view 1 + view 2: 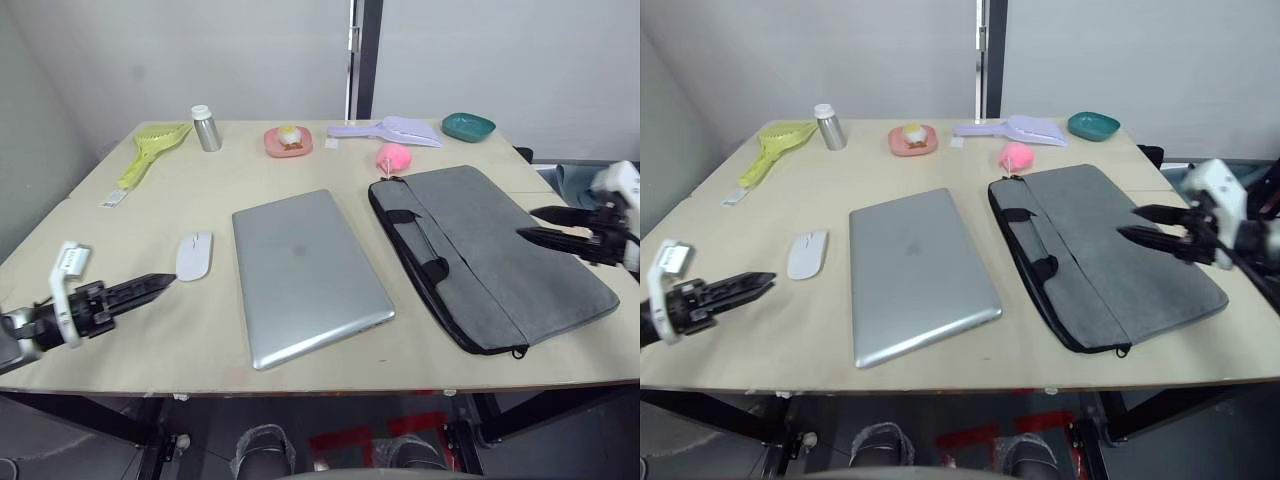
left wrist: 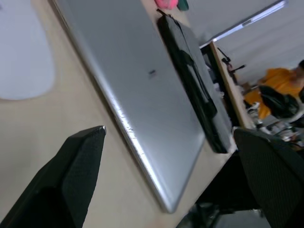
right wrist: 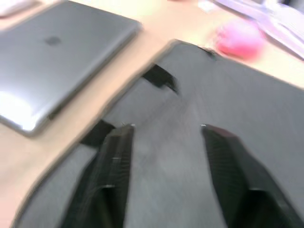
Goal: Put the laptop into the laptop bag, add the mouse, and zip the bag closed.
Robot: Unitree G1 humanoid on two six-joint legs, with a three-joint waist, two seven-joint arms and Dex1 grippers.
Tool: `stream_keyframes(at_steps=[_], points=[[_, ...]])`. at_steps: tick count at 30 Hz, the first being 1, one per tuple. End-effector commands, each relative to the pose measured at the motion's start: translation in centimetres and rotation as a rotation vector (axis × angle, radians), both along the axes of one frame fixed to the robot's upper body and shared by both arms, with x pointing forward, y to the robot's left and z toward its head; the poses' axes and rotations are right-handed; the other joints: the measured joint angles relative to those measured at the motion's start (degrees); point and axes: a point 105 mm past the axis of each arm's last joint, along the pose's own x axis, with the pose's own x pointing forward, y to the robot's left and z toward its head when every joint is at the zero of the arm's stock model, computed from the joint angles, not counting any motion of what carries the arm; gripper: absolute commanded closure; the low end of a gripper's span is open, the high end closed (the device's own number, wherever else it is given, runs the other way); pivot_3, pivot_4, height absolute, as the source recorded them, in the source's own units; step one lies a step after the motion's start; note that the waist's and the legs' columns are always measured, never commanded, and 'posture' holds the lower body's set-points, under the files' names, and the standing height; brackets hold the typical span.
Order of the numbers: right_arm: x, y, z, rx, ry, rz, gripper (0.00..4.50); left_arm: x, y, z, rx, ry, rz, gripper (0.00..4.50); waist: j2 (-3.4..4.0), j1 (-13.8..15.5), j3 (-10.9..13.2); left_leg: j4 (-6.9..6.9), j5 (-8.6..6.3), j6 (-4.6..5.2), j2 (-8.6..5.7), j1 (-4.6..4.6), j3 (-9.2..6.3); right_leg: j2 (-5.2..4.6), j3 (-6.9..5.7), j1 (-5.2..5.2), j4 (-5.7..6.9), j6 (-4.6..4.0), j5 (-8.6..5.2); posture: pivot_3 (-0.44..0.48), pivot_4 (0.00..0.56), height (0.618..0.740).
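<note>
At the near left corner of the pale wooden worktop [image 1: 200,345] the left claw [image 1: 160,283] hangs low over the bare surface, its two black fingers [image 2: 78,161] spread apart and holding nothing, tips pointing toward the mouse [image 1: 194,255]. The mouse, white and oval, lies flat just beyond those tips and just left of the laptop [image 1: 305,272], close to it but not touching. The laptop sits shut and flat at the middle of the worktop, silver-grey, turned a little askew. A strip of bare wood separates its right edge from the laptop bag [image 1: 500,250], which lies flat on the right side, grey with black edging, its two black strap handles [image 1: 420,240] folded along the side facing the laptop. Above the bag's right half hovers the right claw [image 1: 530,223], fingers [image 3: 114,166] parted and empty, pointing inward over the grey fabric. Along the far edge, from the left: a yellow-green scoop [image 1: 150,148], a metal bottle [image 1: 206,128], a pink dish [image 1: 288,141], a lilac scoop [image 1: 390,130], a pink plush toy [image 1: 393,157] just beyond the bag's far corner, and a teal bowl [image 1: 468,126].
</note>
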Motion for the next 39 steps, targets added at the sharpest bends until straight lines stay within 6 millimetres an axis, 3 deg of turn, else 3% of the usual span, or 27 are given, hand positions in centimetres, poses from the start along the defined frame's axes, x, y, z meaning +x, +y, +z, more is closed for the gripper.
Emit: stream_keyframes(at_steps=[1,4,9,12,22,29,35,39], points=[[0.9,4.3,0.3,-0.033,-0.041,0.136,3.59,0.8,-0.1,-0.3,-0.038,0.074,0.039,0.00,0.00,-0.1,0.0,-0.02,0.00,0.00,0.01,0.03,-0.02,0.02,-0.01,0.00,0.01,0.00,0.00,0.000,0.150,0.740],[2.2,7.6,-0.7,-0.074,-0.058,0.221,4.48,1.8,-0.3,-1.5,-0.063,0.145,0.079,0.00,-0.01,0.0,0.0,-0.02,0.01,-0.01,0.00,0.06,-0.04,0.02,-0.01,0.02,0.06,0.00,0.00,0.000,0.150,0.740],[6.5,12.0,-2.7,-0.174,-0.129,0.201,4.48,3.0,-1.0,-3.3,-0.096,0.230,0.131,0.00,-0.04,-0.5,0.0,0.14,0.01,-0.04,-0.02,0.03,-0.06,0.00,-0.01,0.10,0.09,-0.02,0.01,0.000,0.150,0.740],[8.0,13.7,-4.6,-0.241,-0.130,0.217,4.48,3.1,-2.8,-4.1,-0.108,0.267,0.084,0.00,-0.05,-0.3,0.0,0.15,0.00,-0.07,-0.03,-0.26,-0.18,-0.02,-0.15,0.06,-0.12,-0.02,0.02,0.000,0.150,0.740],[12.0,16.4,-8.7,-0.408,-0.123,0.123,4.48,4.4,-4.7,-6.6,-0.057,0.321,0.109,0.00,-0.02,0.3,-0.1,0.20,0.01,-0.06,-0.13,-0.34,-0.34,-0.12,-0.29,0.12,-0.10,-0.08,0.03,0.000,0.150,0.740],[12.5,18.1,-10.3,-0.476,-0.149,0.125,4.48,5.1,-5.4,-7.9,-0.031,0.351,0.132,0.00,0.07,0.4,-0.1,0.25,0.02,-0.07,-0.13,-0.17,-0.35,-0.14,-0.29,0.28,0.01,-0.12,0.06,0.000,0.150,0.740],[10.4,21.0,-10.9,-0.405,-0.128,0.270,4.48,5.5,-5.9,-8.5,-0.039,0.389,0.136,0.00,0.11,-0.1,-0.1,0.08,0.00,-0.10,-0.13,0.49,-0.29,-0.10,-0.18,0.72,0.03,-0.10,0.05,0.000,0.150,0.740],[10.0,21.8,-10.5,-0.373,-0.141,0.280,4.48,4.5,-7.3,-9.2,-0.008,0.427,0.062,0.00,0.26,-0.8,-0.2,-0.22,0.01,-0.12,-0.13,0.55,-0.29,-0.08,-0.20,0.71,0.01,-0.09,0.05,0.000,0.150,0.740]])
